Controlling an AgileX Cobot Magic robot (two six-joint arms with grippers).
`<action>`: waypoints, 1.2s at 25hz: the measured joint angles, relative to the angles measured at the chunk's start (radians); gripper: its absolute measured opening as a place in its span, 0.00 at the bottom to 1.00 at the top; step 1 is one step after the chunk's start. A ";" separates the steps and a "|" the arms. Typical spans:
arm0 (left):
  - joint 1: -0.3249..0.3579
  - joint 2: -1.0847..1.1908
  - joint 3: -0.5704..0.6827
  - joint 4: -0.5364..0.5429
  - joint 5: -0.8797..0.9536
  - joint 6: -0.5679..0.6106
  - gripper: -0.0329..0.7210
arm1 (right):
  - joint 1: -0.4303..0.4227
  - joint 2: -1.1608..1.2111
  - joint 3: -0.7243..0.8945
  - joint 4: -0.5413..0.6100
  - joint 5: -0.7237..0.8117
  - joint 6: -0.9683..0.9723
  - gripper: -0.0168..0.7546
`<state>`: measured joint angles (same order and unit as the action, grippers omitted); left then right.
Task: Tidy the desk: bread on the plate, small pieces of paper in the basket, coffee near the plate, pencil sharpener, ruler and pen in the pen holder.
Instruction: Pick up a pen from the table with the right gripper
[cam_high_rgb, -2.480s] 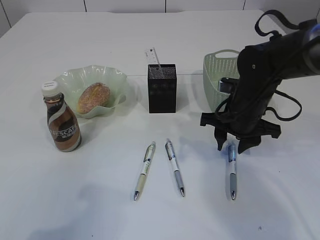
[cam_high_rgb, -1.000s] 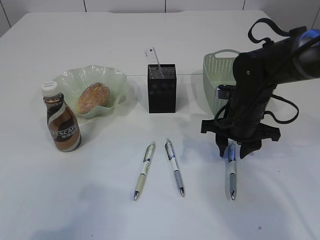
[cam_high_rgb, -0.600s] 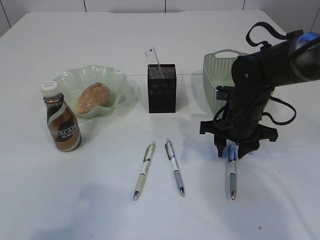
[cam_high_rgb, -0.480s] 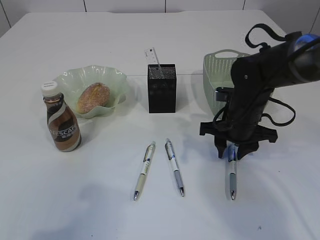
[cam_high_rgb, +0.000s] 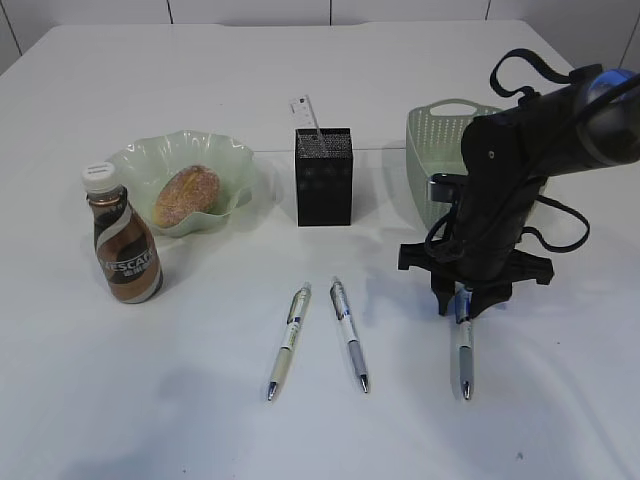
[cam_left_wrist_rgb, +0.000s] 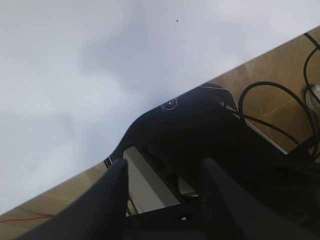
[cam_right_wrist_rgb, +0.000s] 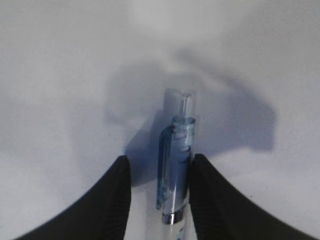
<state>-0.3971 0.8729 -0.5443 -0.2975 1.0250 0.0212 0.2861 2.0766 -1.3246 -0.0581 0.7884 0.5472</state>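
Right wrist view shows the right gripper (cam_right_wrist_rgb: 156, 192) low over the white bench (cam_high_rgb: 200, 420), with its two black fingers (cam_right_wrist_rgb: 111, 200) standing on either side of the clip end of a blue-and-clear pen (cam_right_wrist_rgb: 175, 170). The right finger appears to touch the barrel, while a narrow gap is seen on the left, so the fingers are nearly closed on it but I cannot say the grip is firm. In the exterior view this pen (cam_high_rgb: 462, 345) lies flat near the front right of the bench, well apart from the black mesh pen holder (cam_high_rgb: 323, 176).

I judge the pen to be light, stiff and smooth, so it can roll or slip away if squeezed off-centre. The clip end is a fair place to hold, but the long free end may swing down when lifted.

The left gripper (cam_left_wrist_rgb: 160, 200) hangs off the bench edge, its fingers apart and holding nothing.
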 joint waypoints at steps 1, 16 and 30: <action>0.000 0.000 0.000 0.000 0.000 0.000 0.48 | 0.000 0.000 0.000 0.000 0.000 0.000 0.41; 0.000 0.000 0.000 -0.005 0.000 0.000 0.48 | 0.000 0.000 0.000 -0.003 -0.001 0.000 0.30; 0.000 0.000 0.000 -0.006 0.000 0.000 0.48 | 0.000 0.000 0.000 -0.004 0.001 -0.010 0.22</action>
<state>-0.3971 0.8729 -0.5443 -0.3037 1.0250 0.0212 0.2861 2.0766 -1.3246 -0.0623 0.7896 0.5368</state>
